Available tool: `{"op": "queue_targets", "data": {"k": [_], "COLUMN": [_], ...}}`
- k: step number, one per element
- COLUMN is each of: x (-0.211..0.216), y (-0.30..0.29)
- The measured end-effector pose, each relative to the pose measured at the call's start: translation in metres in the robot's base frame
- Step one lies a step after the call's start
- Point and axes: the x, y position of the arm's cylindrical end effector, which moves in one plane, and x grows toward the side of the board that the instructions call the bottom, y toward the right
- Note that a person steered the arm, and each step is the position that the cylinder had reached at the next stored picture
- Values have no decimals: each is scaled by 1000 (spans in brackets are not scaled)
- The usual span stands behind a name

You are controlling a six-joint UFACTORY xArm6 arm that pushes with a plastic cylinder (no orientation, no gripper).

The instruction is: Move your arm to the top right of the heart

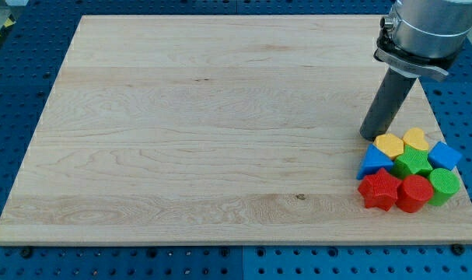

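Note:
A cluster of blocks lies at the view's bottom right of the wooden board (204, 124). The yellow heart (415, 139) sits at the cluster's top, with a yellow hexagon-like block (389, 145) to its left. My tip (369, 137) rests on the board just left of the yellow hexagon-like block, so it is to the left of the heart, close to the cluster. The rod rises up and to the right to the arm's metal wrist (422, 35).
The cluster also holds a blue triangle-like block (373, 161), a blue block (445, 155), a green star (413, 164), a green cylinder (444, 185), a red star (379, 190) and a red cylinder. Blue perforated table surrounds the board.

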Motion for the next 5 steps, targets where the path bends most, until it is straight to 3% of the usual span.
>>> {"op": "queue_targets", "data": {"k": [5], "x": [2], "y": [0]}}
